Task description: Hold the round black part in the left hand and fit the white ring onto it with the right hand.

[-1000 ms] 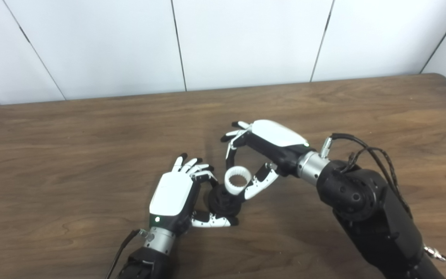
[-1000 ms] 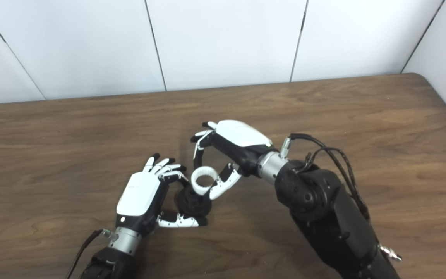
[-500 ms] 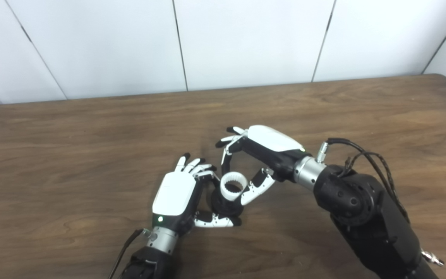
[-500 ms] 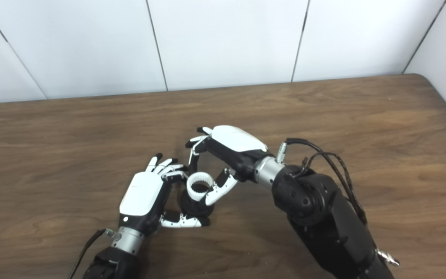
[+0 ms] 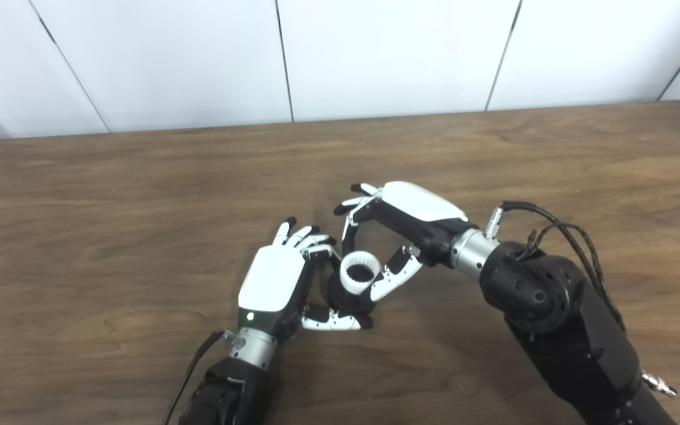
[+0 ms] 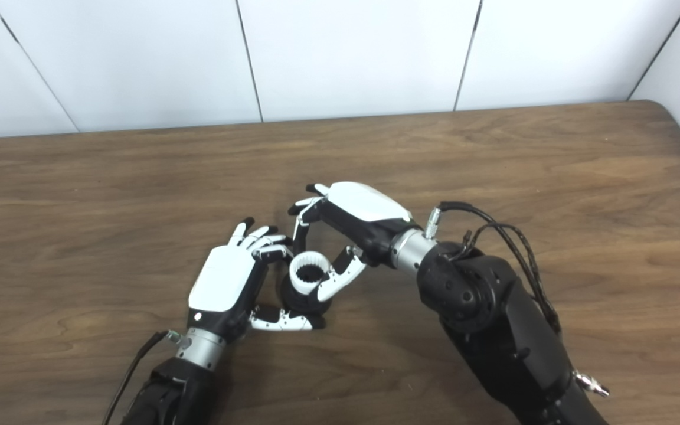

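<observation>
The round black part (image 5: 346,300) stands on the wooden table (image 5: 110,195) near the middle front. My left hand (image 5: 275,283) is shut on it, thumb in front and a finger behind. The toothed white ring (image 5: 360,273) sits on top of the black part, its dark bore facing up. My right hand (image 5: 402,230) is shut on the ring, thumb on its right side and a finger coming down at its back. Some of the black part is hidden by the left thumb and the ring.
The white panelled wall (image 5: 375,53) rises behind the table's far edge. A black cable (image 5: 558,236) loops off the right forearm. A thinner cable (image 5: 192,366) trails from the left wrist. Bare wood lies to the left, right and back of the hands.
The right hand has brought the white ring down and left, from above the black part's edge to its top. The camera has shifted a little, so the whole scene moved.
</observation>
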Controlling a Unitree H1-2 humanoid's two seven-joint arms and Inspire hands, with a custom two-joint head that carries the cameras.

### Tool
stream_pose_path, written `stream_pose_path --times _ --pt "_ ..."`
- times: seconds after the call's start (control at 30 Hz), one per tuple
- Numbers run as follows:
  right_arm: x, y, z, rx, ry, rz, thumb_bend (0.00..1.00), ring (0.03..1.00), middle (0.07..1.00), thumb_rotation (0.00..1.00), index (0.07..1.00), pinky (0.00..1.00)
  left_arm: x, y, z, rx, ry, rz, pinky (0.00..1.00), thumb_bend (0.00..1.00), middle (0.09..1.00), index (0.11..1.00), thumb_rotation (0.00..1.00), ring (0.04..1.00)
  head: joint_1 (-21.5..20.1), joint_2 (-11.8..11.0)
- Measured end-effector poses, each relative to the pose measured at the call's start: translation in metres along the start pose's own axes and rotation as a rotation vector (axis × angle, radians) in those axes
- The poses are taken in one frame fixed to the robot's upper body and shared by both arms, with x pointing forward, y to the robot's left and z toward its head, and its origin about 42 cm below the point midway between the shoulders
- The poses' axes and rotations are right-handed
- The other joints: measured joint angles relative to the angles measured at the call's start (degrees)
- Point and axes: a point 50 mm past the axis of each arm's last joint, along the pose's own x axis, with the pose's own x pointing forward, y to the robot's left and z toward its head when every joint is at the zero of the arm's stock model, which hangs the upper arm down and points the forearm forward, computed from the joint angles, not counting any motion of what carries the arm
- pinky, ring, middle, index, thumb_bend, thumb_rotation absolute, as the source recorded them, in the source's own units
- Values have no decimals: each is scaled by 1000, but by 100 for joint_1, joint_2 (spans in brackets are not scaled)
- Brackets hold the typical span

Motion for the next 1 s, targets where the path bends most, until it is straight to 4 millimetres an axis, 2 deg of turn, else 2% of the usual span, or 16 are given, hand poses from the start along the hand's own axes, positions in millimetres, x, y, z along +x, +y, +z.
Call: stream_pose_path --times 1.0 --pt "5 4 3 12 -2 3 522 1000 864 131 484 996 -1 -1 4 -11 20 -2 1000 523 779 487 51 886 53 44"
